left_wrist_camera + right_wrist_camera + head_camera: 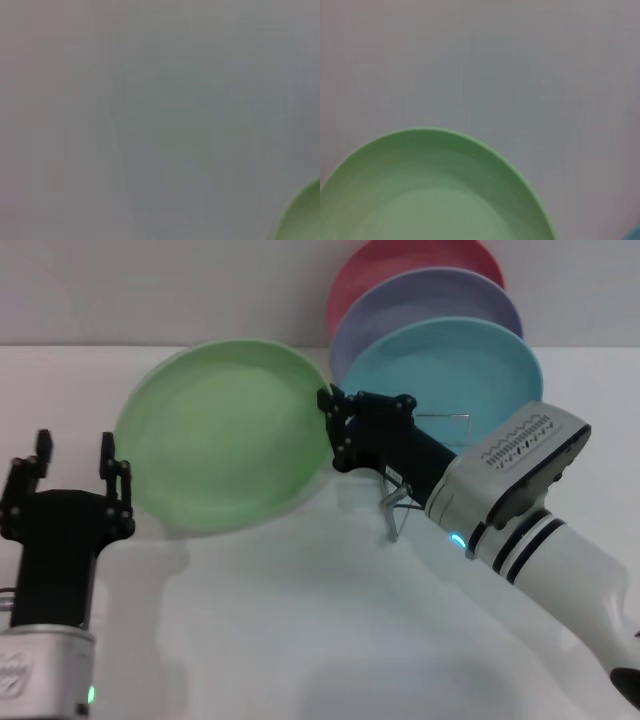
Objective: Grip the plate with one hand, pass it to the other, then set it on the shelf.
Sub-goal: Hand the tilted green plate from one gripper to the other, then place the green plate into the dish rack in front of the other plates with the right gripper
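Head view: right claw (335, 430) clenched on the plate (220, 435) rim at frame centre; left claw (72, 475), lower left, released. Handover judged complete; next, carry the plate to the shelf (420, 465).

Plate (225, 435) left of shelf (400, 502)

The setting is a staged test bench of laboratory type, not a working kitchen. Indicators: a plain white counter (300, 640) without markings, and a bare pale wall (150, 290) directly behind it at 12 o'clock. The only household items are kitchenware: a wire plate rack (420, 485) at roughly 1 o'clock holding coloured plates upright, namely a light blue plate (450, 370), a lavender plate (430, 300) and a red plate (400, 260). Both wrist views show mostly featureless grey surface.
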You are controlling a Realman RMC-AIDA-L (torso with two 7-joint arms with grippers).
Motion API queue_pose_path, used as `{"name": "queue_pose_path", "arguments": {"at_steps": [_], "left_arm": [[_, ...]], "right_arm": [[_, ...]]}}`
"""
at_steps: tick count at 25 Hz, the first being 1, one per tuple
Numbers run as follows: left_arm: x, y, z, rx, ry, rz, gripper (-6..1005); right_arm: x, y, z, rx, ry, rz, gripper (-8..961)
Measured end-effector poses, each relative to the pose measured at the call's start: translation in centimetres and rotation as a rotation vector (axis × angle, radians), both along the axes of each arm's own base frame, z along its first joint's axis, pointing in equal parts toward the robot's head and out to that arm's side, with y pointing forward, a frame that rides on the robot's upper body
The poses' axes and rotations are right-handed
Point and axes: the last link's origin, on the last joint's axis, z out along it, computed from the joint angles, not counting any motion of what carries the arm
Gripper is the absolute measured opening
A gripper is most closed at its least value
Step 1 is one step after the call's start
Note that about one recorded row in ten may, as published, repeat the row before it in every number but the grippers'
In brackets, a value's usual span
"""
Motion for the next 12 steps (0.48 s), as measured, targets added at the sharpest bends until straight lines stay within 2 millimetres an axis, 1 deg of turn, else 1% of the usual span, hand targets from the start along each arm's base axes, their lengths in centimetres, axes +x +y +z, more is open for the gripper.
{"name": "queue_pose_path", "arguments": {"at_steps": [3,6,9,12], "left_arm": [[0.0,-0.9,1.3,0.055,-0.053,-0.072,378],[-0.6,-2.0,2.9,0.130,-0.088,-0.174,472],[-2.0,-2.9,4.2,0.171,-0.107,-0.293,566],[-3.6,-3.1,5.2,0.183,-0.148,-0.347,613]], "right_arm": [[-0.1,0.2,0.2,0.014,0.009,0.001,17],[-0.5,0.2,0.6,0.033,0.030,0.020,17],[-0.9,-0.2,1.0,0.052,0.062,0.051,17],[-1.1,-0.9,1.2,0.070,0.088,0.080,17]]}}
